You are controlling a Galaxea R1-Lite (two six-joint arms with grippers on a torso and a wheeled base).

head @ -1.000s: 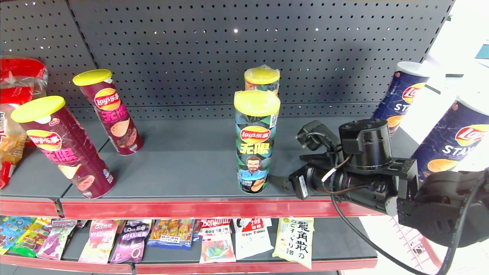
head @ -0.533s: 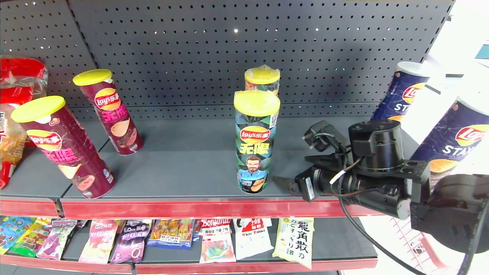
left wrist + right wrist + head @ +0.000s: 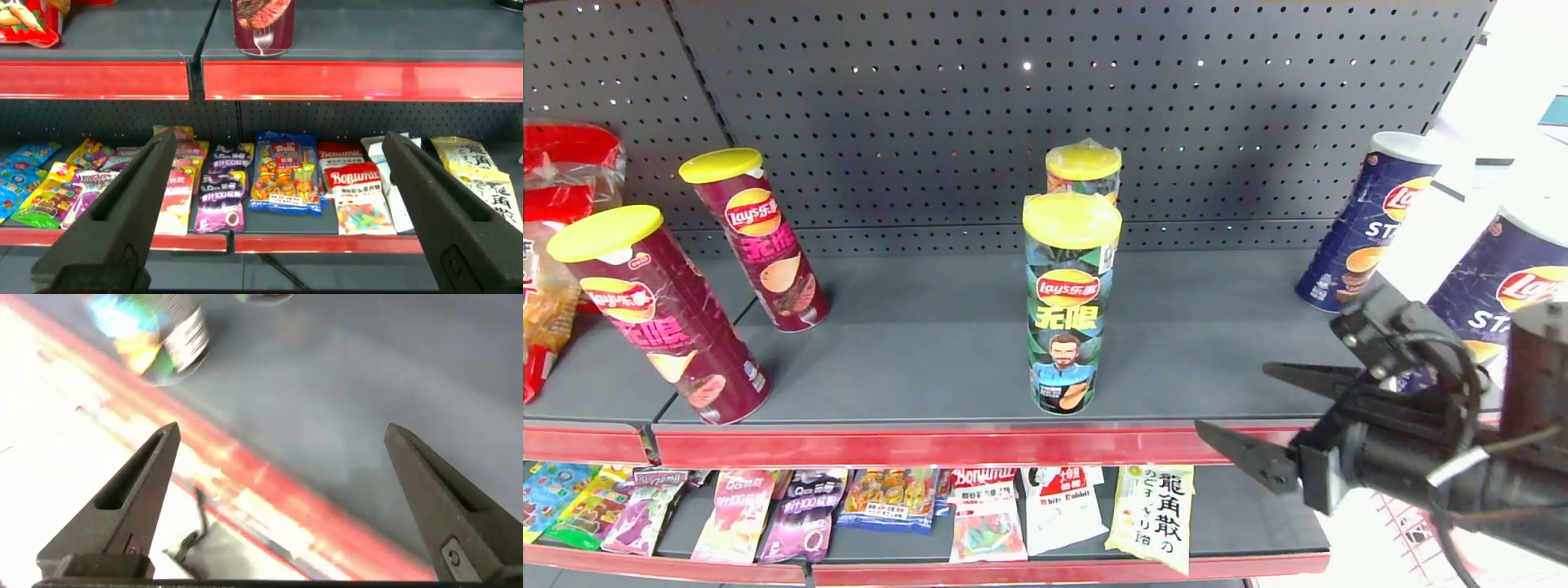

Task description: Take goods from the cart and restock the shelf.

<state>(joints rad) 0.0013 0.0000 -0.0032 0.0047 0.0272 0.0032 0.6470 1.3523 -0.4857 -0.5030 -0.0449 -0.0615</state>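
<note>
Green chip can (image 3: pixel 1068 310) stands upright at shelf (image 3: pixel 915 351) front edge. Right hand (image 3: pixel 1254 412) hangs clear of it, spread apart, empty; left hand (image 3: pixel 279 147) likewise spread apart.

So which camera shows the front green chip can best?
The head view: the green can stands whole and upright on the shelf. The right wrist view catches just its blurred lower end; the left wrist view faces snack bags below.

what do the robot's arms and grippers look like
Both are matte black. The right gripper has two long, tapering, pointed fingers on a round black arm, with looping black cables and a white band. The left gripper has matching wedge-shaped fingers.
</note>
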